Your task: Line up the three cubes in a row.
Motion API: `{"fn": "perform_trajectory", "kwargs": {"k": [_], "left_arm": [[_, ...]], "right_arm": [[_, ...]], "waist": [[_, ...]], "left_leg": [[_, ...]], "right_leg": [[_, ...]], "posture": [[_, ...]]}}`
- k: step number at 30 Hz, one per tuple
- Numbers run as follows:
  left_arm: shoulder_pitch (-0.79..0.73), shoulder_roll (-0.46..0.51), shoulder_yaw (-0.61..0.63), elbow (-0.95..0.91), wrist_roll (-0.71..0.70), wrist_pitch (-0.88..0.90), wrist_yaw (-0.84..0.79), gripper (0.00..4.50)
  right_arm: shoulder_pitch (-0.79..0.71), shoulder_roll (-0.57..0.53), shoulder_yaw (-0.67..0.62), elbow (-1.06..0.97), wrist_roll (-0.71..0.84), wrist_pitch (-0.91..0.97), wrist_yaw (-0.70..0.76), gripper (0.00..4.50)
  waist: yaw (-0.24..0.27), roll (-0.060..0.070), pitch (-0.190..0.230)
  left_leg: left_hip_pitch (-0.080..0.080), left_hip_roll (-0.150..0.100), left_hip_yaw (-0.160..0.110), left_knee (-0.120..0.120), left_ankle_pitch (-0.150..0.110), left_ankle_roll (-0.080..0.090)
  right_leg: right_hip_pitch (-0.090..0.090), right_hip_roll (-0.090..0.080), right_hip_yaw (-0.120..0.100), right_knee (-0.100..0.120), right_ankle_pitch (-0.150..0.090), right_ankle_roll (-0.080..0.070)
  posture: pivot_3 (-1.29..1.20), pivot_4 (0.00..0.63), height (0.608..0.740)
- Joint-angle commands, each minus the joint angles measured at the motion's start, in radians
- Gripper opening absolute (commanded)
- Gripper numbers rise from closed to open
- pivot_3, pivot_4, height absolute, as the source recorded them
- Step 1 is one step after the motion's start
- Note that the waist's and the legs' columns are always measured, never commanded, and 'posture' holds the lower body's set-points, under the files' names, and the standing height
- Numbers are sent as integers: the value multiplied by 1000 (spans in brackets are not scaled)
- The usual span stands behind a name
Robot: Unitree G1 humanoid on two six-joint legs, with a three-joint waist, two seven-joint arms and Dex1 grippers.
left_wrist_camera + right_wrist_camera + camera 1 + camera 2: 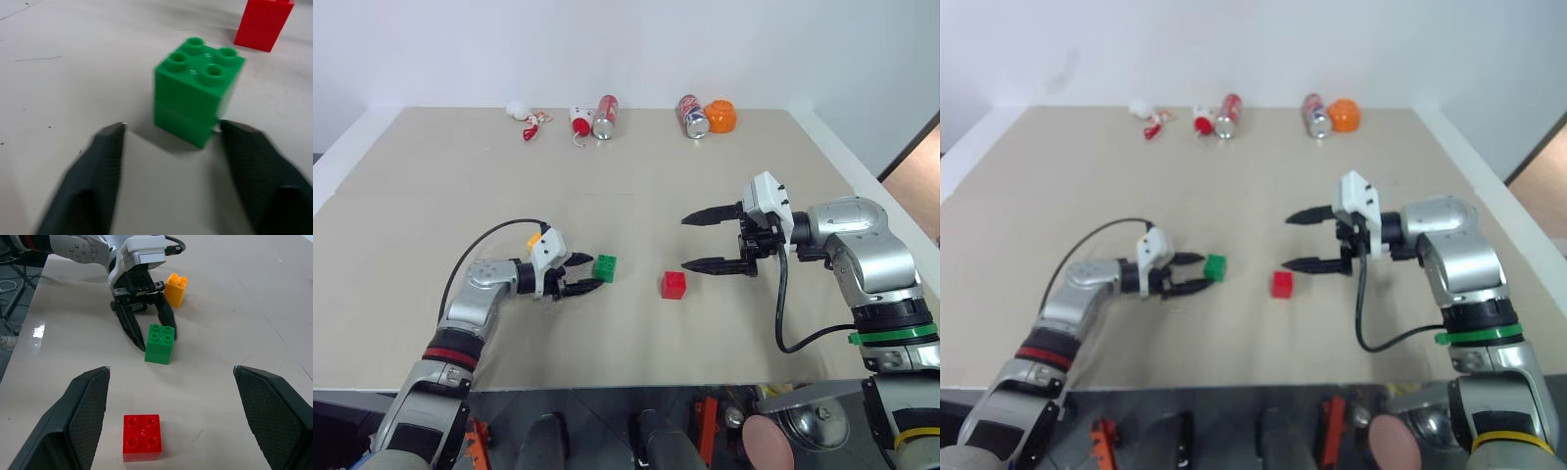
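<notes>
On the surface (636, 196), the left gripper (584, 273) sits with fingers parted just beside the green cube (605, 267), not gripping it, the red cube (674, 285) nearby, the yellow-orange cube (176, 290) behind it, and the right gripper (710, 241) wide open, empty.

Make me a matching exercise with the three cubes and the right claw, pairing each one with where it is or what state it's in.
Column one:
1. green cube
2. red cube
3. yellow-orange cube
4. right claw

Column two:
A. beside the left arm's wrist, behind the left claw
B. open, hovering with nothing in it
C. at the left claw's fingertips
D. alone on the table, between the green cube and the right claw

Pairs: 1-C, 2-D, 3-A, 4-B
</notes>
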Motion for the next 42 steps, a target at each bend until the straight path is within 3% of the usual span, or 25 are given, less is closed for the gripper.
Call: {"fn": "perform_trajectory", "kwargs": {"k": [1,5,17,18,23,28,30,42], "left_arm": [[-6,-13,-19,-15,-3,19,-16,1318],[-8,-11,-20,-16,-1,24,-21,38],[-6,1,-5,-24,-25,67,-52,38],[-4,2,1,-35,-43,84,-65,568],[18,21,14,-114,-101,170,-109,2205],[14,26,32,-106,-82,132,-58,4037],[6,26,37,-95,-74,115,-40,4428],[-30,15,-11,-67,-31,105,-29,4470]], "right_arm": [[-10,-5,-25,-16,9,-15,-5,4186],[-16,-1,-22,-8,5,-22,-9,4186],[-19,-2,-21,-8,8,-25,-15,4186],[-19,-2,-22,-9,8,-25,-16,4186],[-23,-2,-21,-5,7,-28,-14,4186],[-33,-1,-19,8,5,-33,-10,4186],[-39,2,-17,13,4,-35,-9,4186],[-44,3,-24,7,11,-32,-8,4186]], "waist": [[0,0,0],[0,0,0],[0,0,0],[0,0,0],[-1,0,0],[-1,0,0],[-1,0,0],[-1,0,0]], "left_leg": [[0,0,0,0,0,0],[0,0,0,0,0,0],[0,0,0,0,0,0],[0,0,0,0,0,0],[0,0,0,0,0,0],[0,0,0,0,0,0],[0,0,0,0,0,0],[-1,0,0,0,0,0]], "right_leg": [[0,0,0,0,0,0],[0,0,0,0,0,0],[0,0,0,0,0,0],[0,0,0,0,0,0],[0,0,0,0,0,0],[0,0,0,0,0,0],[0,0,0,0,0,0],[0,0,0,0,0,0]], "posture": [[0,150,740],[0,150,740],[0,150,740],[0,150,740],[0,150,740],[0,150,740],[0,150,740],[0,150,740]]}}
